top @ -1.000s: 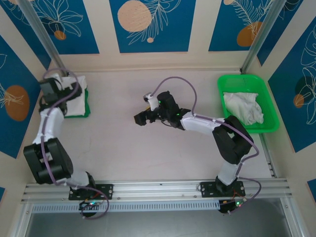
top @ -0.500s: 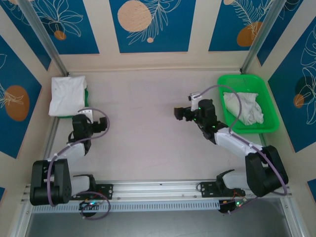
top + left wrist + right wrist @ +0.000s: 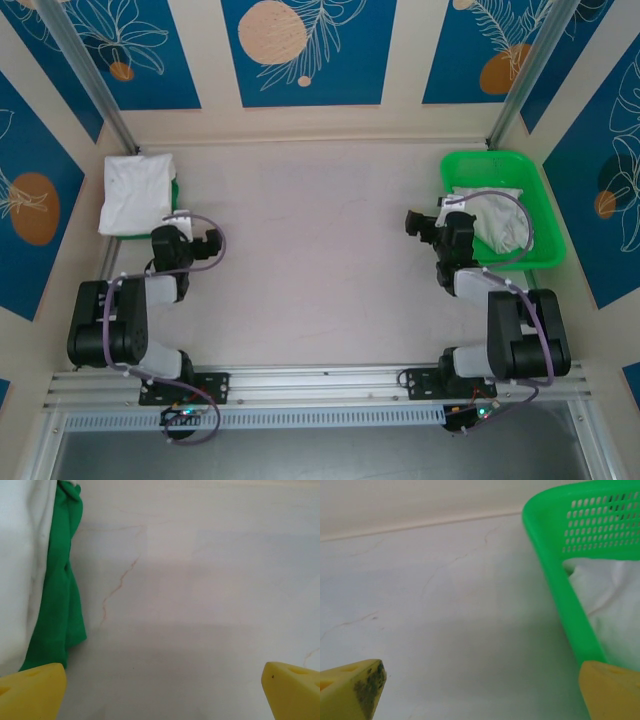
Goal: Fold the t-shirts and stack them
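White cotton, two t-shirts. The folded t-shirt [image 3: 137, 193] lies flat at the far left corner of the table [image 3: 310, 250]. It is squared off with only soft wrinkles, and it sits on a green layer [image 3: 176, 195] that peeks out along its right edge. From my left wrist, that shirt's edge is smooth white and the green under it looks creased.

The crumpled t-shirt [image 3: 495, 220] is a bunched, heavily wrinkled heap inside the green plastic tray [image 3: 490, 158] at far right. It fills the near half of the tray. From my right wrist, I see white folds in front of the tray's perforated wall. I can't make out a print on either shirt.

My left gripper [image 3: 203, 243] is low over bare table, just near and right of the folded t-shirt. Its jaws are spread wide with nothing between them, and the yellow pads [image 3: 31, 692] sit at the frame corners.

My right gripper [image 3: 424, 221] is just left of the tray, with jaws also wide apart and empty, and it is not touching the tray.
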`<state>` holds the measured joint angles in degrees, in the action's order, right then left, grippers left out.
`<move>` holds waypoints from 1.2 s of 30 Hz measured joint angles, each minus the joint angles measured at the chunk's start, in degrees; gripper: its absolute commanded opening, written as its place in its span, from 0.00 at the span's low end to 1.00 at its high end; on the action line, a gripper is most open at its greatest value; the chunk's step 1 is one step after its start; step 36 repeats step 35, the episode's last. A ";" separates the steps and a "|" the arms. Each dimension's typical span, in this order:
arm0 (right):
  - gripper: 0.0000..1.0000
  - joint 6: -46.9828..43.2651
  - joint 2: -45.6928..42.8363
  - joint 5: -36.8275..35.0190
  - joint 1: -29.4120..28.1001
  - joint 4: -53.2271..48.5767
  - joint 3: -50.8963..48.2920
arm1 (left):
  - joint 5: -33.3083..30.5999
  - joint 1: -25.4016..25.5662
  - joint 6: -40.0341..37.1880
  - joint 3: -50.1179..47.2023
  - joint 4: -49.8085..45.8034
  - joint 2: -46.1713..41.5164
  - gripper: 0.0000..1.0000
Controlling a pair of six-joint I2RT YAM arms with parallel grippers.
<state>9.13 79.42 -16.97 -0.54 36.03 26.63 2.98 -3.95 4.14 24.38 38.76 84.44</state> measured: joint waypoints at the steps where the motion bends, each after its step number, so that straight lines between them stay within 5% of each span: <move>1: 0.99 -0.13 1.36 0.57 0.42 2.27 -0.09 | -0.02 0.20 -0.07 0.00 0.68 0.00 1.00; 11: 0.99 -2.99 6.19 6.51 0.13 11.37 -1.40 | -3.85 6.45 -3.41 -2.75 10.49 3.89 1.00; 20: 0.99 -3.21 6.43 8.28 0.24 12.68 -1.75 | -9.38 7.15 -4.26 -3.78 13.60 4.66 1.00; 36: 0.99 -3.21 6.43 8.68 0.35 12.83 -1.75 | -6.03 7.19 -6.25 -3.21 12.79 4.66 1.00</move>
